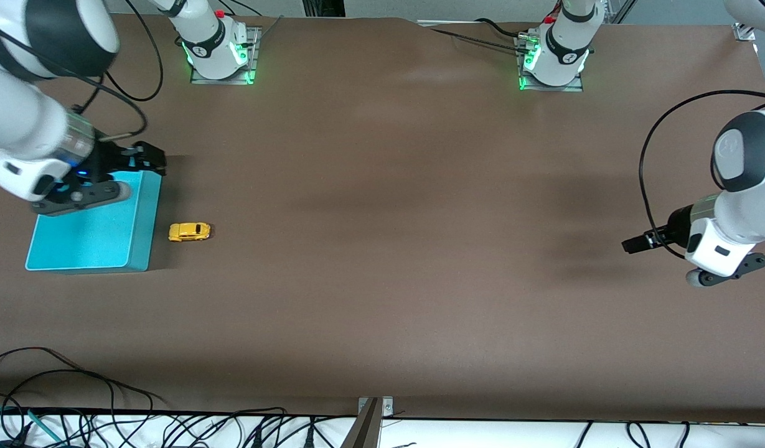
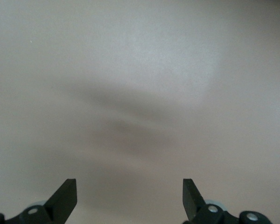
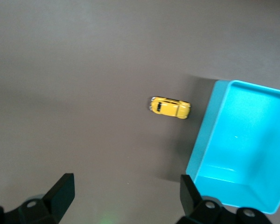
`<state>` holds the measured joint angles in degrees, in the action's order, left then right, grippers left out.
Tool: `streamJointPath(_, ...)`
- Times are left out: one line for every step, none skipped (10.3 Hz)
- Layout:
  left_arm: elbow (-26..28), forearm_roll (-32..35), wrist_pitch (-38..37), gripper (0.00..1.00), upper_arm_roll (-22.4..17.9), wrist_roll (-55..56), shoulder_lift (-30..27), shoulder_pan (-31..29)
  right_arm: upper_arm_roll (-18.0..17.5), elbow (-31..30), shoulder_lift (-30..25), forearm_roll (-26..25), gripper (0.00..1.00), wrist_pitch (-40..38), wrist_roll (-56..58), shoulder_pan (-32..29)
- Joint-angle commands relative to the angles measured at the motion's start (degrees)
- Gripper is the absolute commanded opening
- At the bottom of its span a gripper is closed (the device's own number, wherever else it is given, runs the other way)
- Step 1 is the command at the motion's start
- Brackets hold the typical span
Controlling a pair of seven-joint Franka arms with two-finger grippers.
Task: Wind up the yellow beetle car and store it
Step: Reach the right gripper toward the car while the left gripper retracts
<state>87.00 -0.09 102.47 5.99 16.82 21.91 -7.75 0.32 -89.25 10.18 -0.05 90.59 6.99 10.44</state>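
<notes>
One tiny yellow beetle car [image 1: 190,231] beside one turquoise plastic bin [image 1: 89,242]. Right gripper [image 1: 147,158] hovers over the bin's rim, released (empty); left gripper [image 1: 631,244] waits, released.

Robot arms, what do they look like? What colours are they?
Both arms are chunky white tubes with black rounded caps at the joints. Each stands on a metal plate with a green glow at its foot, and thin black cables loop along them. The right gripper and left gripper are black, with flat pointed fingers. Each wrist carries a grey bracket.
</notes>
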Motion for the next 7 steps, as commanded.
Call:
streamJointPath(-3.5,0.5,-2.6,1.00,-0.3,-1.9,0.1,-0.2,-3.9,-8.2,-2.6,0.5,1.00,5.1,9.0,-3.7)
streamJointPath(-3.8,0.2,-2.6,1.00,-0.1,-2.1,0.0,-0.8,-6.2,-11.3,-2.9,0.5,1.00,7.6,15.1,-6.5)
streamJointPath(-4.5,0.1,-2.7,1.00,-0.2,-2.1,0.0,-0.6,-7.9,-13.6,-2.9,0.6,1.00,9.7,21.7,-9.1)
streamJointPath(-4.6,0.4,-3.1,1.00,-0.1,-1.9,0.0,-0.6,-9.2,-15.7,-3.1,0.6,1.00,11.6,28.0,-11.3)
streamJointPath(-4.7,0.9,-4.2,1.00,-0.1,-2.0,0.0,-0.6,-10.3,-18.4,-3.3,0.5,1.00,14.5,34.6,-13.2)
streamJointPath(-4.8,1.0,-4.4,1.00,-0.2,-2.0,0.0,-0.7,-11.5,-21.6,-3.8,0.5,1.00,18.0,42.0,-15.2)
streamJointPath(-4.9,1.1,-4.4,1.00,-0.4,-2.0,0.0,-0.7,-11.7,-25.3,-4.5,0.5,1.00,22.2,47.9,-16.4)
